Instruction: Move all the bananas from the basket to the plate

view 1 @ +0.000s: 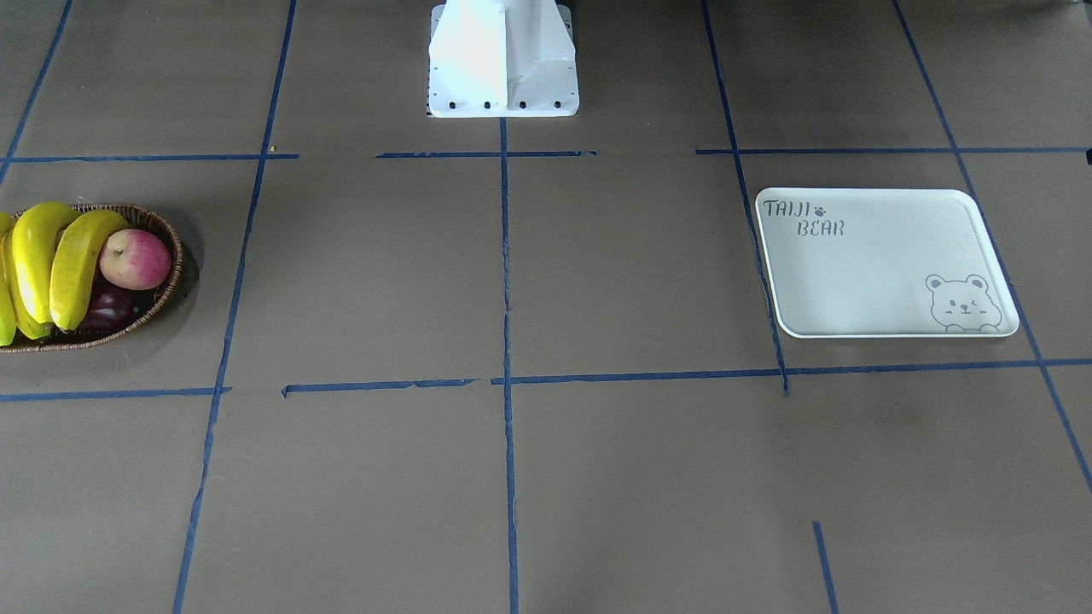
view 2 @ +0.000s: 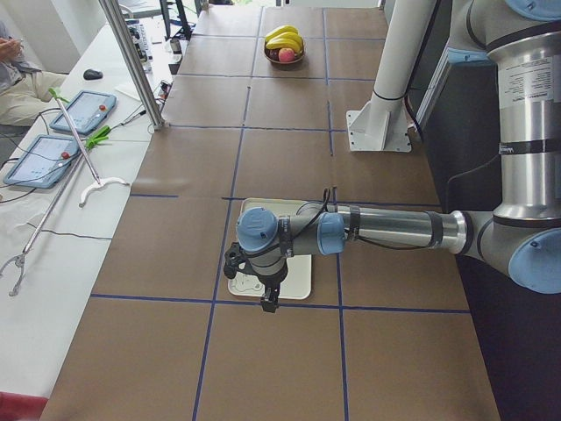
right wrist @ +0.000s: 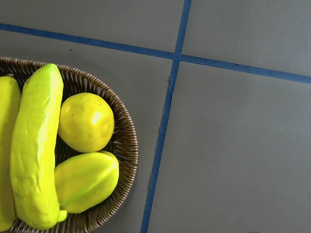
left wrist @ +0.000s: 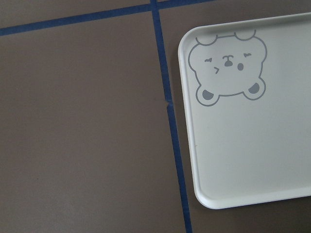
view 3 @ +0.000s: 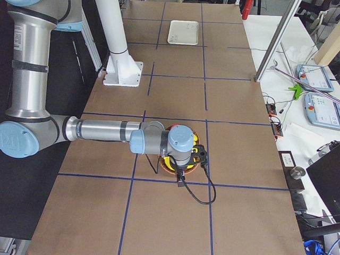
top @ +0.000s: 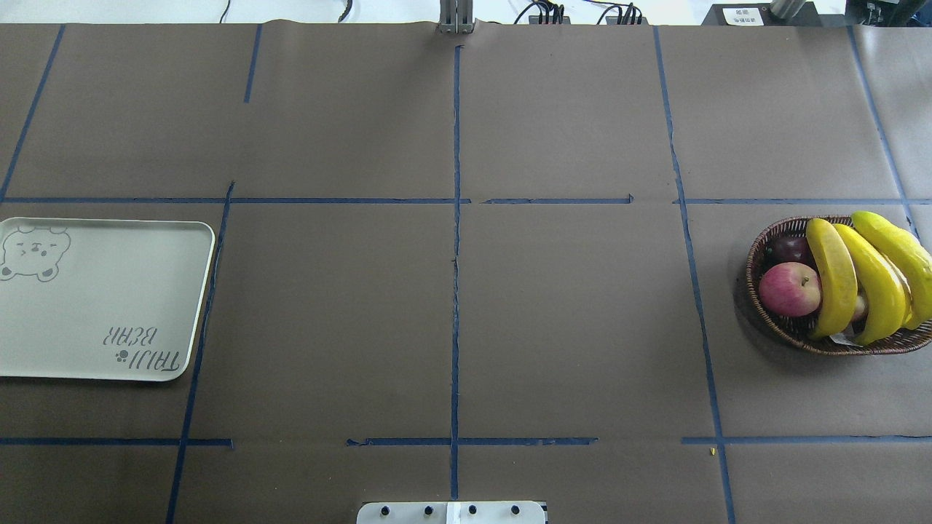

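Note:
Several yellow bananas (top: 834, 276) lie across the brown wicker basket (top: 761, 247) at the table's right end; at least three of these bananas (view 1: 77, 264) show in the front view. In the right wrist view, one banana (right wrist: 36, 150) and part of another show in the basket (right wrist: 127, 145). The off-white plate (top: 109, 306) with the bear drawing sits bare at the left end. My left gripper (view 2: 268, 291) hangs over a corner of the plate (view 2: 300, 282). My right gripper (view 3: 182, 175) hangs over the basket (view 3: 169, 166). Both show only in the side views, and both are open.
A red apple (top: 790, 289) and a dark purple fruit (top: 788, 249) share the basket with the bananas. The robot's white base (view 1: 503, 60) stands mid-table. Tablets (view 2: 83, 110) and a person's arm (view 2: 22, 83) lie beyond the far edge.

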You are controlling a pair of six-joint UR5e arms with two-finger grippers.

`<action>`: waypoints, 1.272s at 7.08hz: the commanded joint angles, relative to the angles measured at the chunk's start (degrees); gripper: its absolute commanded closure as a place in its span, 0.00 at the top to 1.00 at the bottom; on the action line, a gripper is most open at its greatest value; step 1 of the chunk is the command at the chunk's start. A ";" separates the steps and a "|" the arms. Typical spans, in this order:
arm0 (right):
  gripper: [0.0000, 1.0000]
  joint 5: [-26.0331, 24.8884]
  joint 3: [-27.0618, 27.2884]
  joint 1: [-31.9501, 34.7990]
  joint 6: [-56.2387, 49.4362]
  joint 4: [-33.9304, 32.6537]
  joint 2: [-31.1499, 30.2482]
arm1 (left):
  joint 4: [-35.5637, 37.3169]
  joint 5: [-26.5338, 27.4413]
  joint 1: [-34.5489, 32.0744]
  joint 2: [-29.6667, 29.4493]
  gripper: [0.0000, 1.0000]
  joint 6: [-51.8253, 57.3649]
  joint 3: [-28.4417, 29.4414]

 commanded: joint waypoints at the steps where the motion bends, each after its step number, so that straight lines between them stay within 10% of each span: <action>1: 0.99 0.00 0.00 -0.04 0.00 0.00 0.00 | -0.09 -0.09 -0.04 0.04 1.00 0.08 0.05; 9: 1.00 -0.18 16.94 -9.87 22.11 4.88 -0.26 | 0.00 -0.36 0.05 0.04 1.00 -0.01 0.05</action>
